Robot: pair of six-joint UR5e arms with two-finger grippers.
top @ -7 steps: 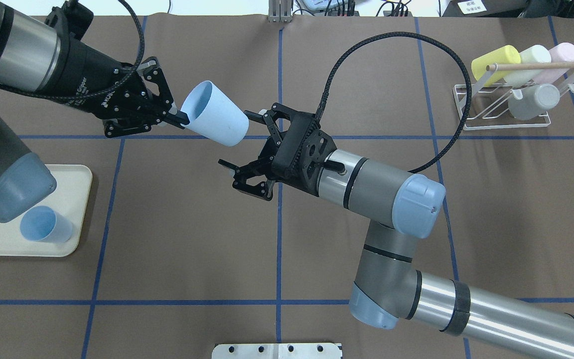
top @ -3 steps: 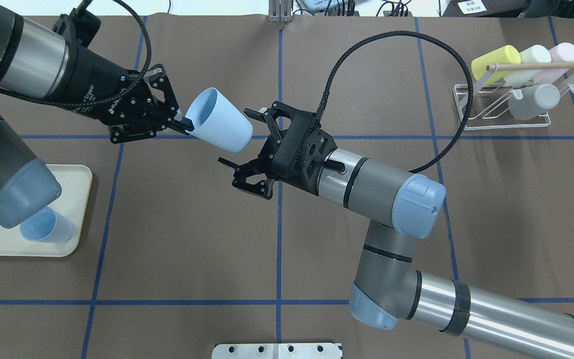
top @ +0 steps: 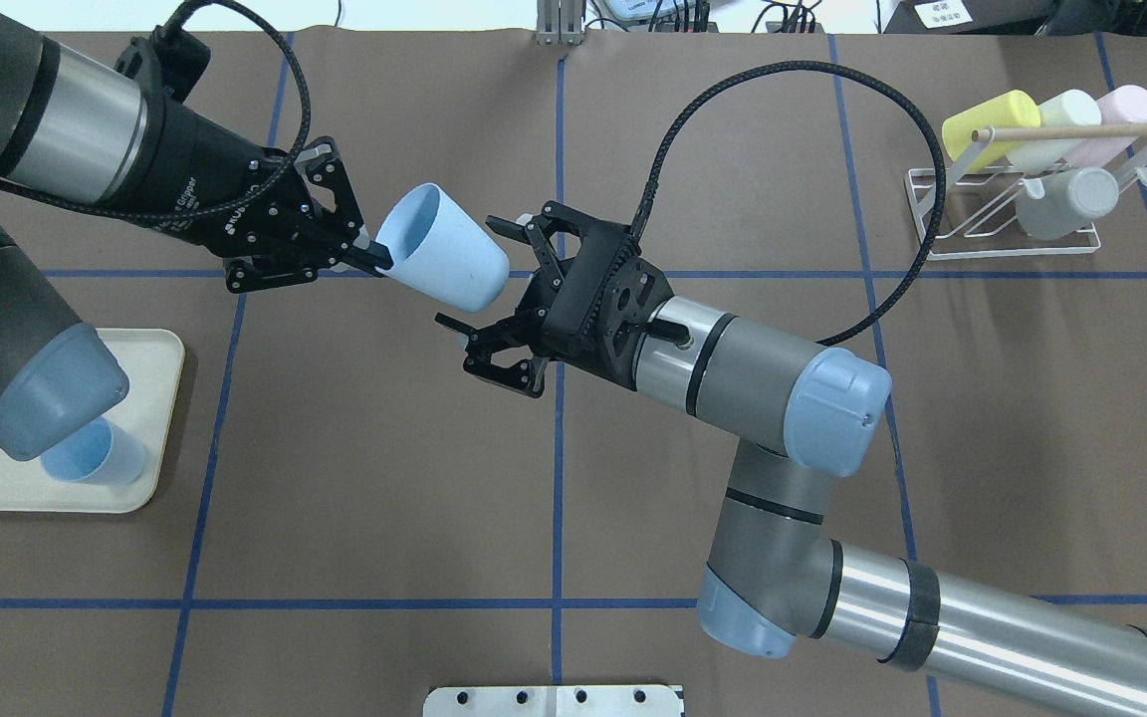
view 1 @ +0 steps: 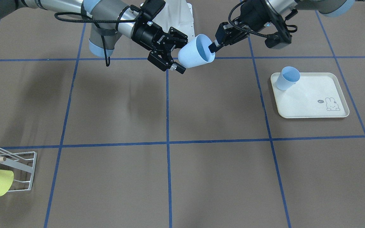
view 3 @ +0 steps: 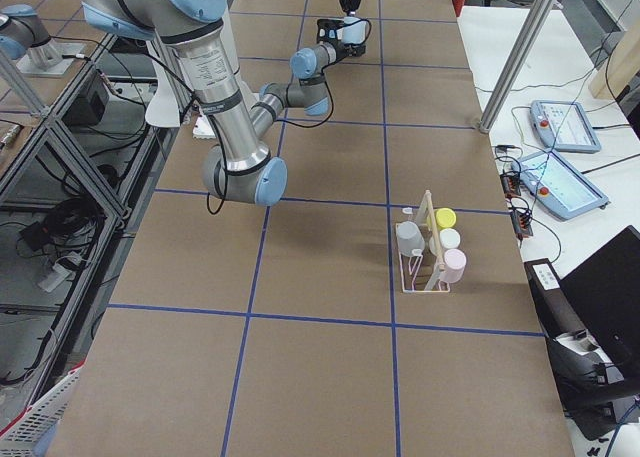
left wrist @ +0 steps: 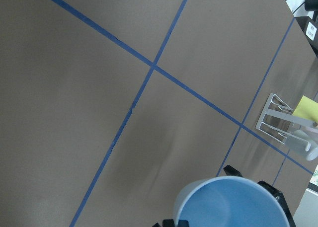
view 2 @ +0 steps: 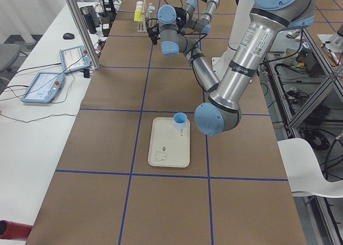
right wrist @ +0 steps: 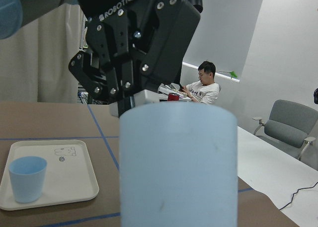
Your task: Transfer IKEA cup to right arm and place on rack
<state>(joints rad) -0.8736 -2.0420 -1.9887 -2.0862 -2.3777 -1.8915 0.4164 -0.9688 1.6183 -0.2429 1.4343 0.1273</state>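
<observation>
The brown table (top: 384, 448) is crossed by blue tape lines. The right arm (top: 753, 368) and the left arm (top: 86, 139) meet above its middle. A cream tray (view 1: 315, 101) lies on the robot's left side, and the white wire rack (top: 1081, 129) stands at the far right with yellow, cream, pink and grey cups on it. The pale blue cup (top: 444, 251) hangs in the air between the arms, lying on its side. The left tool (top: 374, 254) pinches its rim. The right tool (top: 470, 273) is spread wide, one finger to each side of the cup's base. A second blue cup (view 1: 287, 78) stands upright on the tray.
</observation>
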